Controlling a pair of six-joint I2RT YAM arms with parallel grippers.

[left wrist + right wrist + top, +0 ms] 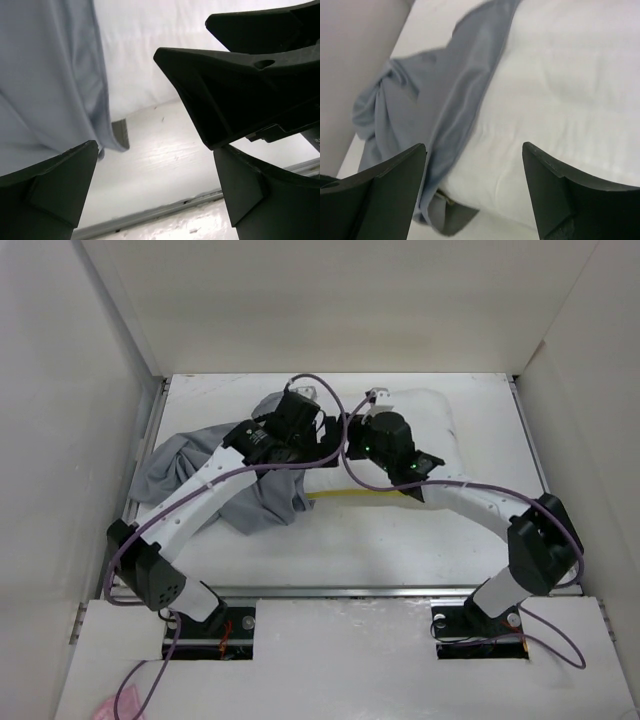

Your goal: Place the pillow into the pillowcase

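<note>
The white pillow (440, 425) lies at the back middle-right of the table, its yellow band (345, 497) along the near edge. The grey pillowcase (195, 465) lies crumpled to its left, one edge lapping the pillow's left end. In the right wrist view the pillow (560, 100) fills the right and the pillowcase (420, 100) the left. My left gripper (328, 430) is open and empty; its view shows grey cloth (45, 75) on the left and bare table between the fingers. My right gripper (352, 432) is open over the pillow's left end, close to the left gripper.
White enclosure walls (90, 390) stand on the left, back and right of the table (400, 540). A metal rail (350, 590) runs along the near edge. Purple cables (330, 390) loop above both wrists. The right gripper's black body (240, 85) fills the left wrist view's upper right.
</note>
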